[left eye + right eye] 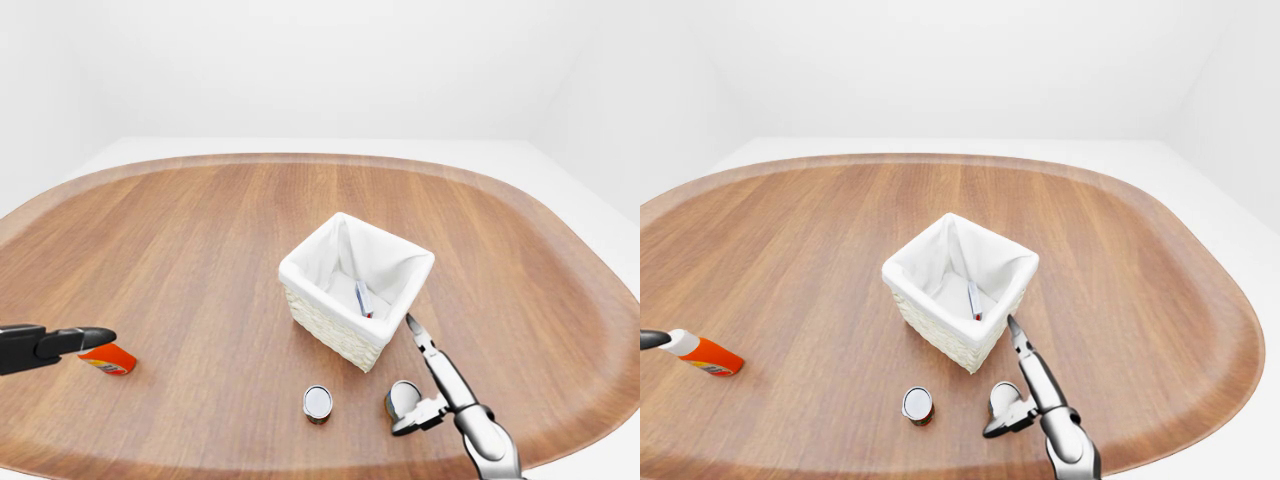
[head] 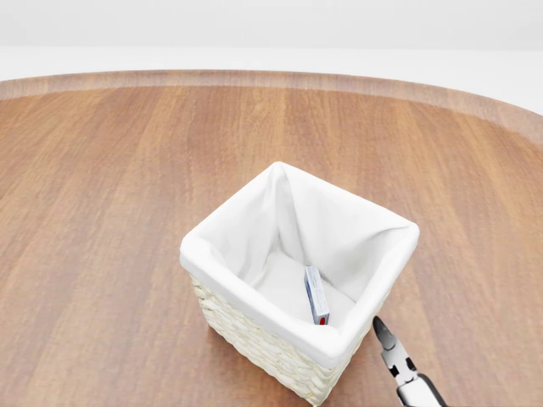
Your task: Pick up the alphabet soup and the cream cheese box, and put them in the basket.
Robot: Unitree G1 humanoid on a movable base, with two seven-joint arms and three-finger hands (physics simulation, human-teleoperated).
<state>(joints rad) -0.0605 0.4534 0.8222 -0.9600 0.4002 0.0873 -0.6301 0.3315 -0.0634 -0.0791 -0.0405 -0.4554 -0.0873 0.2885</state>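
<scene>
The white-lined wicker basket [image 1: 322, 318] stands mid-table. The cream cheese box [image 2: 316, 295] leans on edge inside it. Below the basket stand two small cans, one on the left [image 1: 318, 403] and one on the right [image 1: 400, 396]; I cannot tell which is the alphabet soup. My right hand [image 1: 404, 376] is open at the right can, one finger [image 1: 416, 333] pointing up beside the basket's corner and another [image 1: 412, 421] below the can. My left hand [image 1: 95, 338] reaches in from the left edge with its fingers stretched out, holding nothing.
An orange bottle [image 1: 702, 354] with a white cap lies near the table's left edge, just beside my left hand. The oval wooden table [image 1: 200, 230] has a raised rim, with white floor beyond it.
</scene>
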